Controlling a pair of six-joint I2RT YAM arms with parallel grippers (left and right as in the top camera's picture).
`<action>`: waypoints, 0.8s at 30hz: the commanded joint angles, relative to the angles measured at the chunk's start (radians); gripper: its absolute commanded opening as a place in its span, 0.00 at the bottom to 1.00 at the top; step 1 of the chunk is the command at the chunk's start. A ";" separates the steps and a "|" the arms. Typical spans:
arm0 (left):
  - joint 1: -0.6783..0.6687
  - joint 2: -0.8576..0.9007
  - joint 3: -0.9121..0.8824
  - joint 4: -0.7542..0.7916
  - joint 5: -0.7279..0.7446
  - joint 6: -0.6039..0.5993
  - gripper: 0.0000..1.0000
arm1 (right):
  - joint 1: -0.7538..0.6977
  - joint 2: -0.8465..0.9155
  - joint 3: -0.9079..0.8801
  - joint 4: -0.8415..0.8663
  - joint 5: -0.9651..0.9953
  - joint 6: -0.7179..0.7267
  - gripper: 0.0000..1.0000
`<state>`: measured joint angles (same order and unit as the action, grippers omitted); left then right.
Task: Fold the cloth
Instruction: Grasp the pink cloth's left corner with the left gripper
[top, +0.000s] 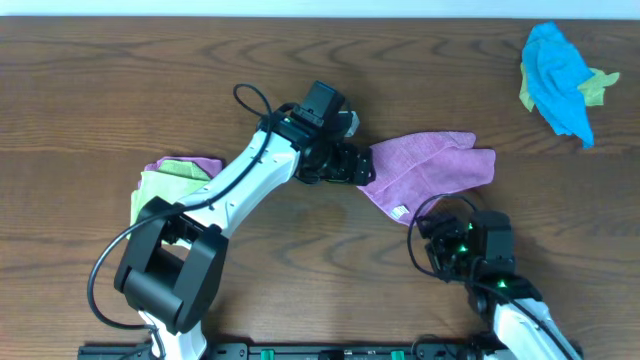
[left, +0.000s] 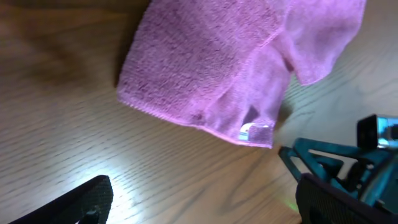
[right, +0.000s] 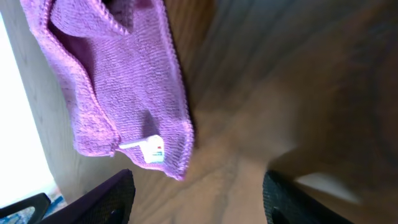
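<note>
A purple cloth (top: 430, 170) lies partly folded on the wooden table, right of centre, with a white tag at its near corner. It also shows in the left wrist view (left: 211, 68) and the right wrist view (right: 124, 81). My left gripper (top: 352, 165) is open and empty just beside the cloth's left edge; its fingers (left: 199, 202) are wide apart above bare wood. My right gripper (top: 440, 240) is open and empty just below the cloth's tagged corner; its fingers (right: 196, 199) are spread over bare wood.
A stack of folded cloths, green over purple (top: 170, 180), lies at the left. A crumpled blue and yellow cloth (top: 565, 85) lies at the far right corner. The right arm shows in the left wrist view (left: 348, 168).
</note>
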<state>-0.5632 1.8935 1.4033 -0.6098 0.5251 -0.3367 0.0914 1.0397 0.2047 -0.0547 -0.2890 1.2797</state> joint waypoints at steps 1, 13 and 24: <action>-0.007 -0.001 0.021 0.009 0.016 0.007 0.95 | 0.029 0.068 -0.010 0.055 0.001 0.045 0.66; -0.007 0.000 0.021 0.008 -0.020 0.008 0.96 | 0.133 0.422 -0.010 0.378 0.016 0.126 0.33; -0.016 0.046 0.021 0.021 -0.050 -0.029 0.95 | 0.131 0.426 -0.010 0.420 0.028 0.080 0.01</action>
<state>-0.5690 1.9011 1.4033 -0.5934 0.4858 -0.3424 0.2131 1.4334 0.2268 0.3904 -0.3054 1.3800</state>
